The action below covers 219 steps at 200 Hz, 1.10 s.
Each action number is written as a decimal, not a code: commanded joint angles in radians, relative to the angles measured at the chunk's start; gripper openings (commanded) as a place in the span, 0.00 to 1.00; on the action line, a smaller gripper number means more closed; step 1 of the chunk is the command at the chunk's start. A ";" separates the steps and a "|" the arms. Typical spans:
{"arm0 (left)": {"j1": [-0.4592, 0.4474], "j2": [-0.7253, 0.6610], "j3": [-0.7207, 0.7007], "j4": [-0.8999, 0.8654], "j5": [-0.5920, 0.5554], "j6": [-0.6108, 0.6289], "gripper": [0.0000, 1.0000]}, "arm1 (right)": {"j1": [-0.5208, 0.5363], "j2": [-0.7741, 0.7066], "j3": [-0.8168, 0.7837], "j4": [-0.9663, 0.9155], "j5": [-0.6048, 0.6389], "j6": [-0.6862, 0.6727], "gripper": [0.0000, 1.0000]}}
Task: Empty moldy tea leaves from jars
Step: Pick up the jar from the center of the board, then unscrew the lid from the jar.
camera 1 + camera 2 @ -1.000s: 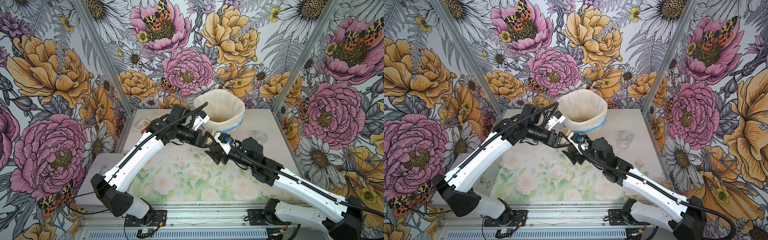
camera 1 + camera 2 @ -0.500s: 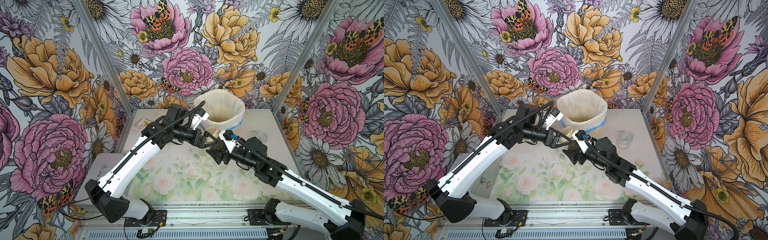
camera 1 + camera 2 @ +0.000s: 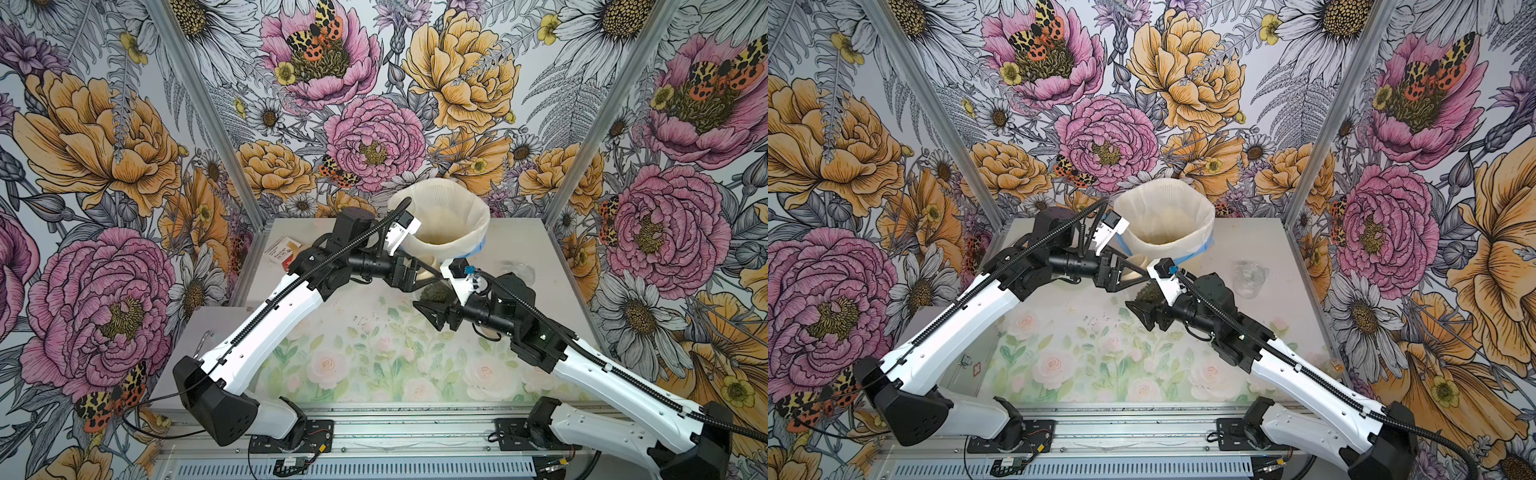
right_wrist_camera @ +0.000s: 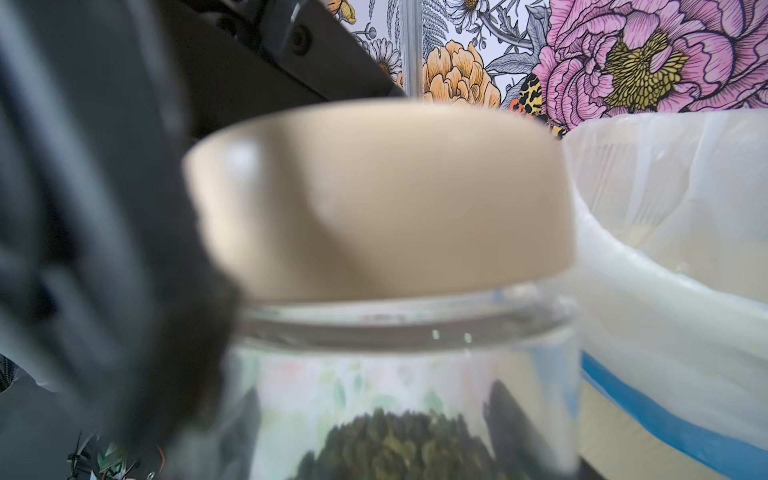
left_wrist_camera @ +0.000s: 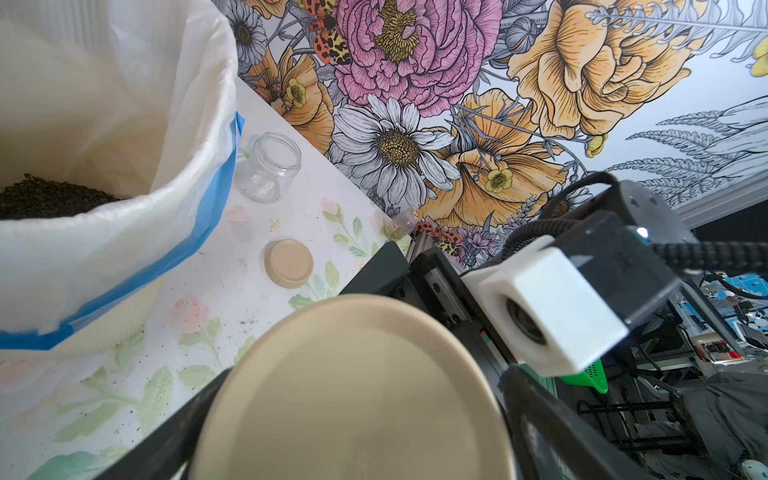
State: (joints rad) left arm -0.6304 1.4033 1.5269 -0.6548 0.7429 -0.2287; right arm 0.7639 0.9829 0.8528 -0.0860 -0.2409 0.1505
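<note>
Meanwhile, just in front of the cream bin [image 3: 451, 249]: right gripper [image 3: 440, 297] half-spread and clamped around a glass jar [image 4: 395, 374], left gripper [image 3: 426, 270] wide open around its tan lid [image 5: 353, 395] at the jar's mouth, moldy tea leaves [image 4: 395, 444] heaped inside the jar.

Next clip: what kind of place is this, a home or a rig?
Probably a staged lab test booth: flower-printed wall panels on metal posts, robot arms mounted on an aluminium rail, and workshop clutter beyond.
</note>
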 commanded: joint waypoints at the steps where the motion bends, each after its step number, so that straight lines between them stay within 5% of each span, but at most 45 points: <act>1: 0.019 -0.024 -0.011 0.057 0.060 0.000 0.99 | -0.014 -0.045 0.006 0.062 -0.017 0.026 0.58; 135: 0.033 -0.009 -0.041 0.056 0.136 -0.037 0.99 | -0.035 -0.058 0.002 0.052 -0.026 0.024 0.57; 219: 0.019 0.011 -0.030 0.043 0.161 -0.044 0.84 | -0.040 -0.067 0.000 0.043 -0.009 0.014 0.56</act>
State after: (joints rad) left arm -0.5938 1.4136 1.4910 -0.6220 0.8547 -0.2661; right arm 0.7322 0.9493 0.8387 -0.1238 -0.2565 0.1677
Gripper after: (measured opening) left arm 0.862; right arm 0.873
